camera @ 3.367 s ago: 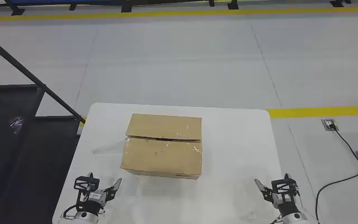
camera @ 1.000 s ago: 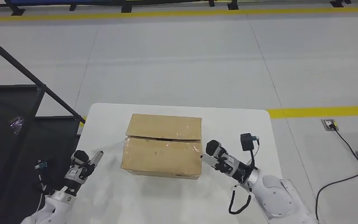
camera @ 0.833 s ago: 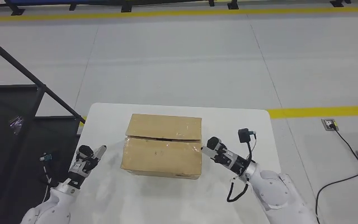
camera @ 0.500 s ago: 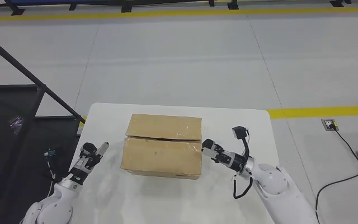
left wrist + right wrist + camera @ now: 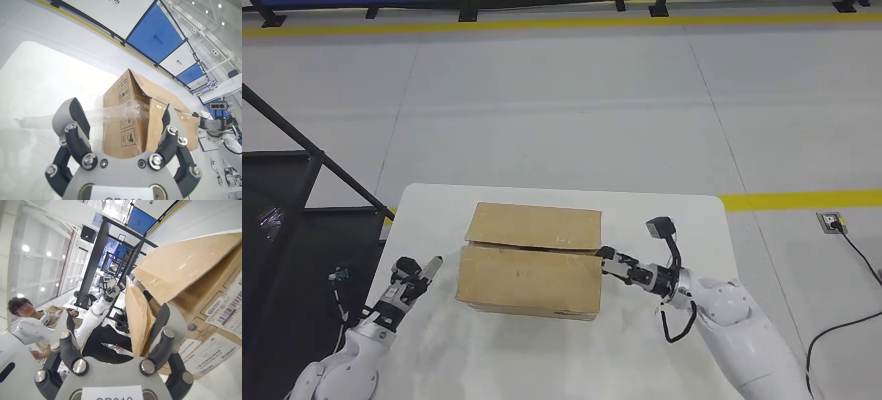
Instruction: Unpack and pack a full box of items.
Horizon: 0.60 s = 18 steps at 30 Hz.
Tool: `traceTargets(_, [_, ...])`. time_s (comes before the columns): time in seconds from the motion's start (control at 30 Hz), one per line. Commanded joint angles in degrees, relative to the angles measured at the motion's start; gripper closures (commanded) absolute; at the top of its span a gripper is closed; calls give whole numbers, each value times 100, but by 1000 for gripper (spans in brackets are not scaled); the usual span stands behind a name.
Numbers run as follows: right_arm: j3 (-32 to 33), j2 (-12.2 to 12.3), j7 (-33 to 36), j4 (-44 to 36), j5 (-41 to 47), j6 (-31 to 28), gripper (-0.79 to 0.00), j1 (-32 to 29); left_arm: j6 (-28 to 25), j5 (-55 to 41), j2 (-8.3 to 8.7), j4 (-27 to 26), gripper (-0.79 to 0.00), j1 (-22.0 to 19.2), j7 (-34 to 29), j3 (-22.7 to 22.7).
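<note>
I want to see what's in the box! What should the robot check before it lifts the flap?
1. Right gripper open, front flap between its fingers: ok.
2. Top seam of the cardboard box gaping, not sealed: ok.
3. Left gripper open, apart from the box: ok.
4. Clear tape hangs loose off the box's end and might snag: not ok.
5. What's inside: cannot tell.

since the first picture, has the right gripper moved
Yes. The right gripper left the table's near edge and went forward and inward to the box's right top corner.
</note>
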Motion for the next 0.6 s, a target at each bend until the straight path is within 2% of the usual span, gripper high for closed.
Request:
traceTargets(0.0, [6, 14, 416, 19, 426, -139, -785, 4, 49, -2, -3, 19, -785, -12, 14, 29])
traceTargets(0.1, [13, 46, 766, -75, 797, -148, -785, -14, 106, 0, -9, 39, -785, -29, 34, 83])
traceTargets(0.23, [-16, 146, 932, -614, 989, 17, -785, -185, 109, -68, -20, -26, -785, -35, 106, 147])
traceTargets(0.4, [-64, 347, 1109, -1337, 854, 193, -785, -443, -76, -52, -15, -111, -785, 8, 157, 149])
traceTargets(0.57, [-291, 574, 1259, -1851, 398, 343, -785, -589, -553, 165, 30, -203, -785, 108, -3, 34])
